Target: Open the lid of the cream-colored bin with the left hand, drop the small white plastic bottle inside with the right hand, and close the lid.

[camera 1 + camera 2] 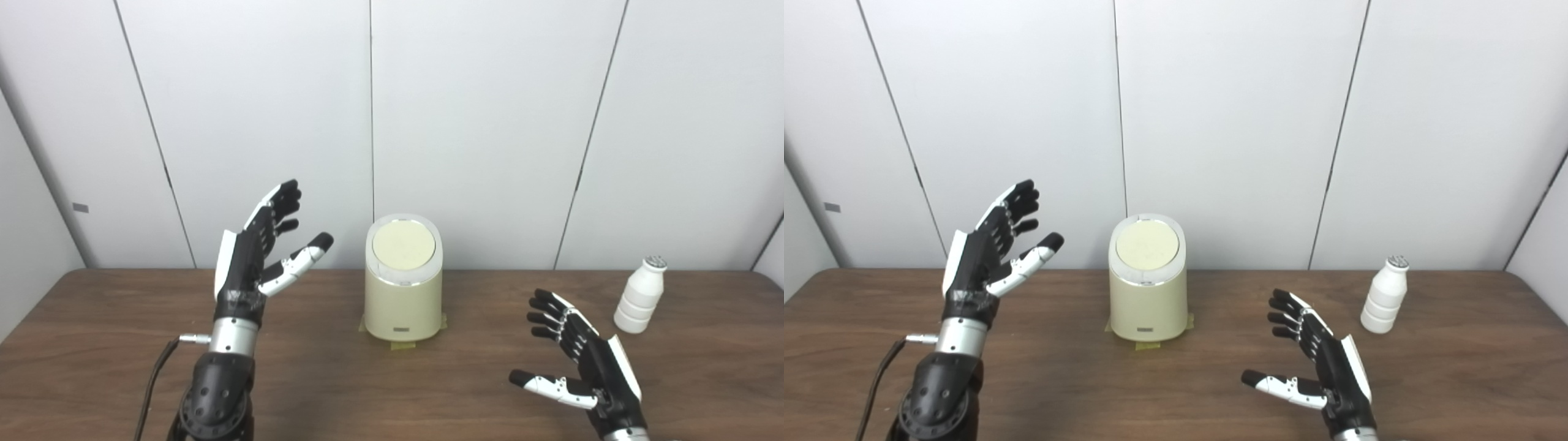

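Left robot hand (260, 257): raised above the counter (122, 343) at about 9 o'clock from the bin (403, 294), fingers part open, nothing held, well apart from the bin.
Right robot hand (582, 361): held low over the counter at about 4 o'clock from the bin, fingers part open, nothing held.
Bin: stood upright near the counter's far edge, centre of the scene, taped down at its base.
Lid (403, 245): seen shut, seated flat in the bin's top ring.
Bottle (641, 295): stood upright at about 3 o'clock from the bin, well apart from it, and at about 1 o'clock from the right robot hand, untouched.
Step in hand: judged to be the very start; the lid is not yet opened and the bottle is not yet picked up.
Next move: the left robot hand would have to be brought toward 3 o'clock, onto the lid's front edge, so that the lid can be released or lifted; how the lid opens cannot be told.
Right side: a reach toward 1 o'clock and a closing round the bottle's body would be called for.
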